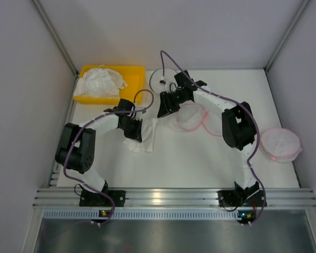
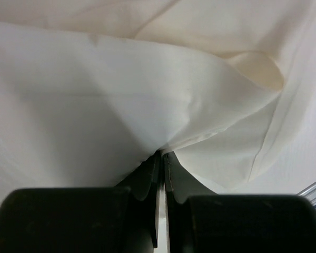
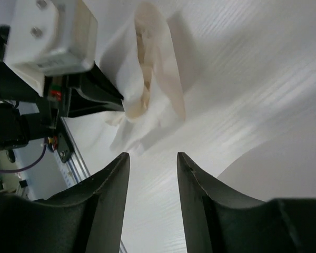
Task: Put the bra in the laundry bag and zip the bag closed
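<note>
The left fingers [image 2: 162, 167] are pressed tight together on a fold of the bra [image 2: 121, 95]. The white fabric is pinched right at their tips and spreads up and away from them, filling the left wrist view. From above, the bra [image 1: 144, 138] hangs as a crumpled white bundle off those fingers, left of the middle of the desk [image 1: 200, 163], its lower end on or just above the surface; I cannot tell which. The right fingers [image 3: 122, 167] are parted by a moderate gap with nothing between them. They point at the bra, which is ahead of them and well clear of their tips. The laundry bag [image 1: 190, 118], with its pink rim, lies on the desk just right of the bra, partly under the right arm; the bra is outside it.
</note>
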